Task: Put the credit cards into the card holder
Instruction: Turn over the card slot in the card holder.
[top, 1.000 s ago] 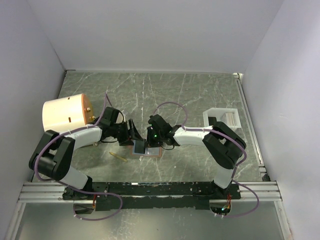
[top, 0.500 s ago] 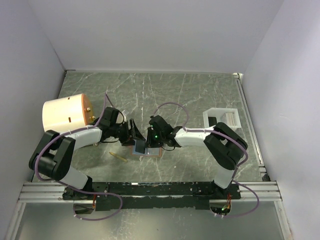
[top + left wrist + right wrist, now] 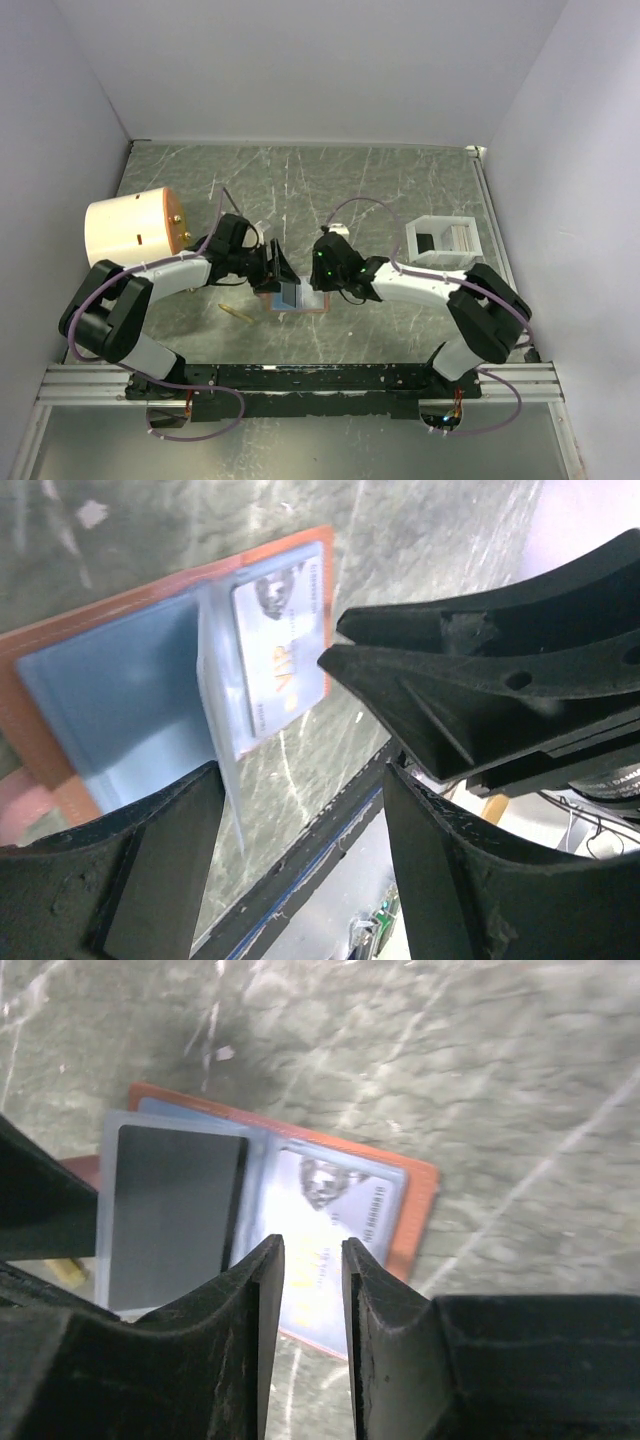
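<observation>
Stiffness is the useful trait of the whitish-grey credit card (image 3: 335, 1225) lying in the open card holder (image 3: 110, 710). It is judged thin, light and rigid, with a glossy face that would skate on the marbled worktop (image 3: 380, 190) and be awkward to lift from flat. The sound hold is a pinch on both faces at a short edge or a corner that stands free. The holder lies spread open on the worktop between the two arms, its tan-brown cover showing as a rim around a pale blue lining. The card sits in the half nearer the right arm, apparently under a clear sleeve; whether it is pushed fully home cannot be told. The other half shows plain blue lining (image 3: 175, 1215). The holder looks soft and floppy, and a clear leaf (image 3: 222, 710) stands up from its fold, so it would probably shift or fold unless one side is pinned. The left jaws stand wide apart just above the holder and grip nothing; the leaf rises close by one finger, contact unclear. The right jaws are parted by a narrow slit over the card, nothing between them. A white tray (image 3: 445, 240), well off to the right, holds a pale stack too small to identify.
</observation>
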